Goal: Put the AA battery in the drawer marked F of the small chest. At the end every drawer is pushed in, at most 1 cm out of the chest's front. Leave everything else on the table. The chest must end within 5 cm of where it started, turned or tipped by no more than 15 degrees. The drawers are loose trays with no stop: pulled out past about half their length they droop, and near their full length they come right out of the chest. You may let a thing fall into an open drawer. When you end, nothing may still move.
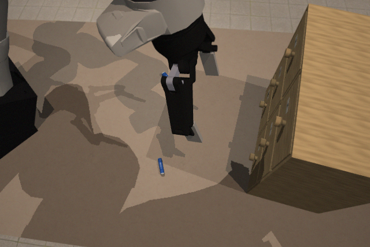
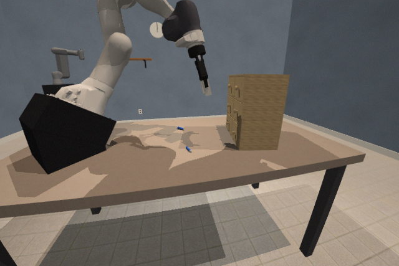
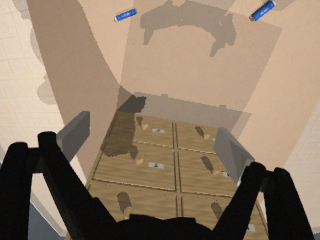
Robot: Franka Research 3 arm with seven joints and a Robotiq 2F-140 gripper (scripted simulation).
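One battery [image 1: 163,73] half hidden behind pincer [image 1: 202,98].

Tan table [image 2: 225,172] — carries wooden chest [image 2: 260,111], black arm base [image 2: 61,131], two blue batteries [image 2: 187,149] [image 2: 180,128].

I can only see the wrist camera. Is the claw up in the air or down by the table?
Observer: Up in the air. The gripper hangs open and empty, well above the table.
Operator: Is the arm covering any battery?
Observer: Partly. From the top, the far battery peeks out behind the gripper; the near battery lies uncovered.
Operator: What's behind me?
Observer: A big black base block that the arm stands on.
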